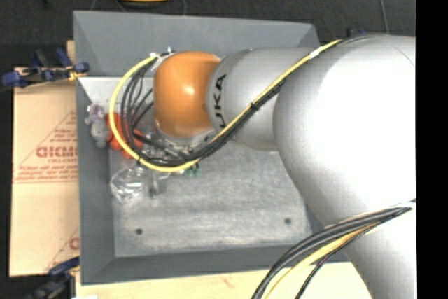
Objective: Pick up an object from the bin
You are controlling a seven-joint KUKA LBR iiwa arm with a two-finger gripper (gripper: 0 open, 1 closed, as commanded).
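The gripper [157,178] hung beside a clear plastic piece [128,185] at the left of the bin [210,220]. Whether it was open or closed could not be told.

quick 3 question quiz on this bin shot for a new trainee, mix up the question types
1. True or false: the arm reaches into the bin from the view's left.
2. The wrist cover is: A orange, B blue, C green.
3. Fill in: the see-through thing lies near the bin's ____ wall.

Key: 1 false (it comes from the right); 2 A; 3 left.
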